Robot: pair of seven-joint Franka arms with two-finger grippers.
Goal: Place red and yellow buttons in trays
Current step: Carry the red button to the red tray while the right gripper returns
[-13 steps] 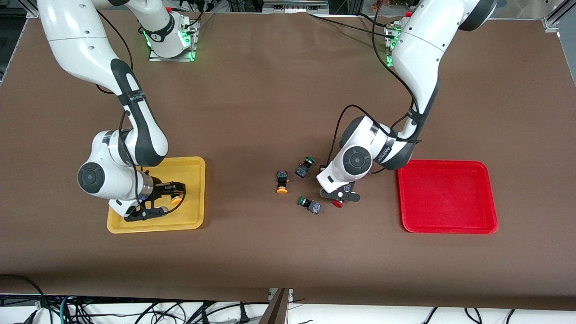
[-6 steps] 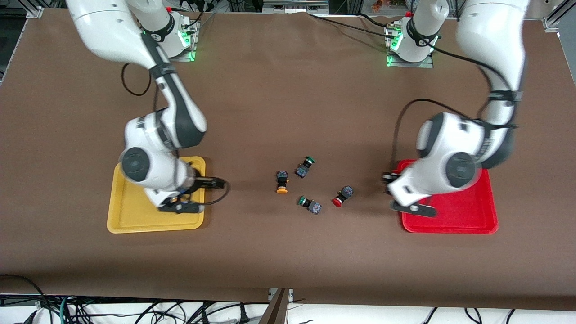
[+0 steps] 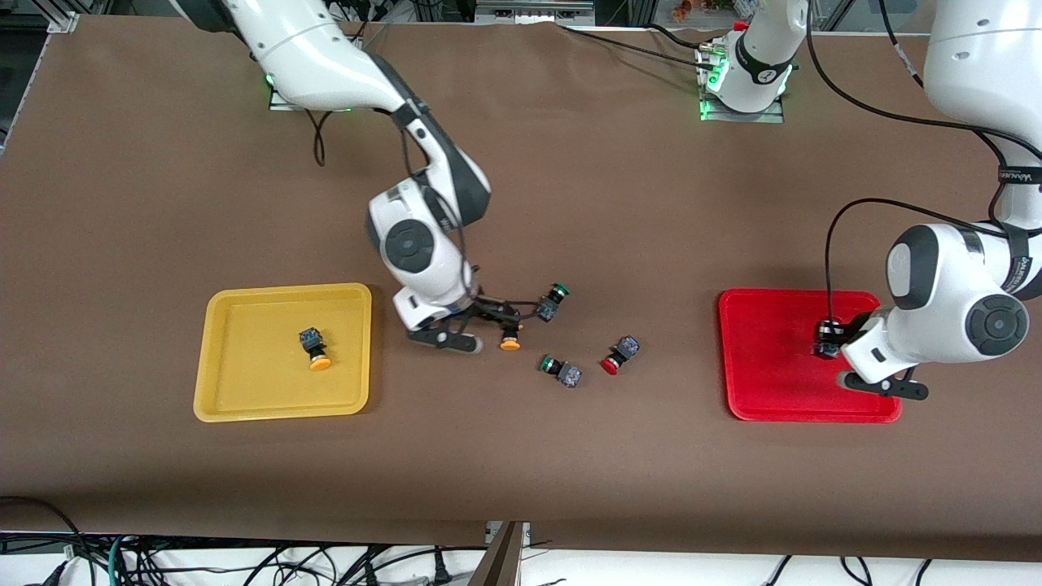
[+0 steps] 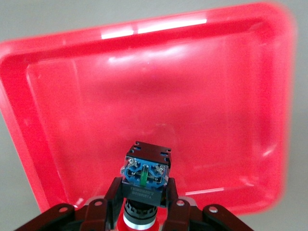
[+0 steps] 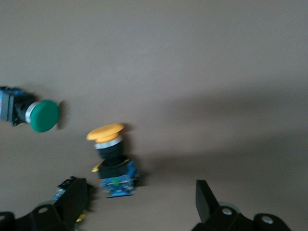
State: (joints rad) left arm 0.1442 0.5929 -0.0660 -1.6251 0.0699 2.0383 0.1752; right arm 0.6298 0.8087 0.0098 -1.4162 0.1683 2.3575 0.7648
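Observation:
My left gripper (image 3: 829, 339) is shut on a red button (image 3: 828, 329) and holds it over the red tray (image 3: 773, 366). The left wrist view shows the gripper (image 4: 144, 191) clamped on the button's black and blue body (image 4: 145, 185) above the tray (image 4: 216, 96). My right gripper (image 3: 501, 319) is open, low over a yellow button (image 3: 510, 342) lying on the table; the right wrist view shows that button (image 5: 110, 161) ahead of the open gripper (image 5: 139, 199). Another yellow button (image 3: 313, 350) lies in the yellow tray (image 3: 244, 382). A second red button (image 3: 619, 356) lies on the table.
Two green-capped buttons lie on the table: one (image 3: 553, 301) beside my right gripper, also in the right wrist view (image 5: 41, 115), and one (image 3: 560, 370) nearer the front camera, next to the loose red button. Brown table cloth lies all around.
My right gripper left a yellow button in the yellow tray and swung to the table's middle. My left gripper carried its red button from the middle to over the red tray.

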